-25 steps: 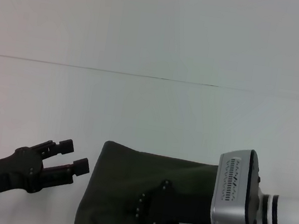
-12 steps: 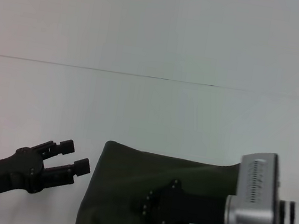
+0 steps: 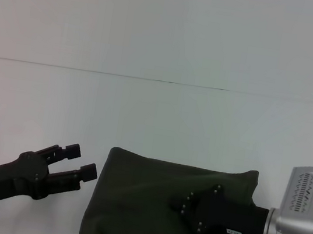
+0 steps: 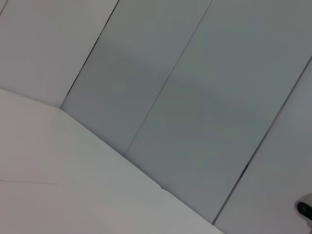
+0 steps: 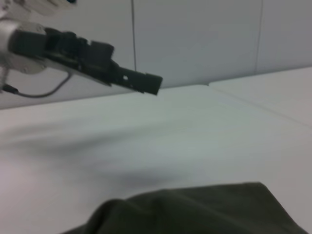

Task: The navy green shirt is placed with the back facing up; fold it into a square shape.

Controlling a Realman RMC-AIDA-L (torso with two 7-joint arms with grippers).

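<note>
shirt (image 3: 131, 207) folded on bench (image 3: 168, 36) | right gripper (image 3: 181, 206) over it, jaws unclear | left gripper (image 3: 85, 162) beside, jaws wide

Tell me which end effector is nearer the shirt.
Right. The right end effector is over the navy green shirt; the left end effector is off the shirt's left edge, open, above the table.

the navy green shirt (image 3: 138, 199) is lying flat, folded into a compact plain dark olive block at the near table edge
</note>
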